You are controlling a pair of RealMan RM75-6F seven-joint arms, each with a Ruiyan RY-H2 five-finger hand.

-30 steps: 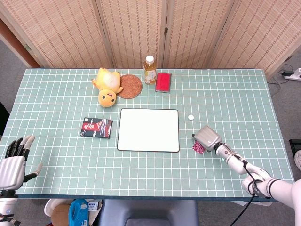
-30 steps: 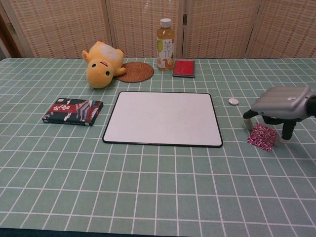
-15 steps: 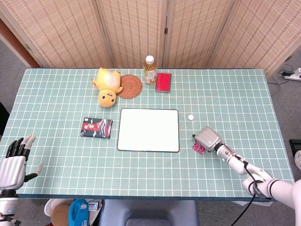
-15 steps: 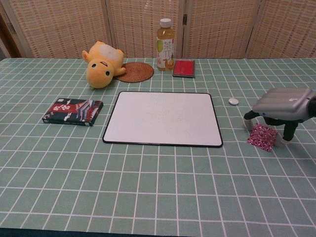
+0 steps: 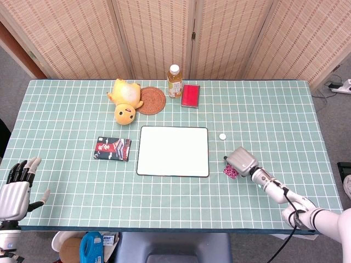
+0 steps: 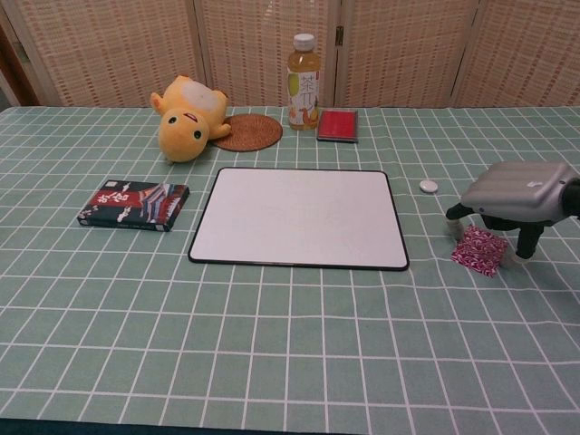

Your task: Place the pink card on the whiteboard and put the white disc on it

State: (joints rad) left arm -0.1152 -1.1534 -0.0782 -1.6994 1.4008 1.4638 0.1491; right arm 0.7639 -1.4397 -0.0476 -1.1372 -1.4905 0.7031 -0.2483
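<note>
The pink patterned card [image 6: 478, 251] lies on the table right of the whiteboard [image 6: 299, 217], also seen from the head as the card [image 5: 231, 172] and whiteboard [image 5: 173, 150]. My right hand [image 6: 518, 192] arches over the card, fingers down on both its sides and pinching its edges; the head view shows most of the card sticking out from under that hand. The white disc [image 6: 429, 186] sits on the table just off the board's far right corner, disc [image 5: 222, 136]. My left hand [image 5: 16, 189] hangs at the near left table edge, fingers spread, holding nothing.
A dark patterned box [image 6: 134, 205] lies left of the board. At the back stand a yellow plush toy [image 6: 188, 116], a woven coaster [image 6: 247, 131], a drink bottle [image 6: 304, 82] and a red box [image 6: 338, 124].
The right hand's fingers have drawn in around the pink card, and the card has shifted slightly left and up. The left hand is still.
</note>
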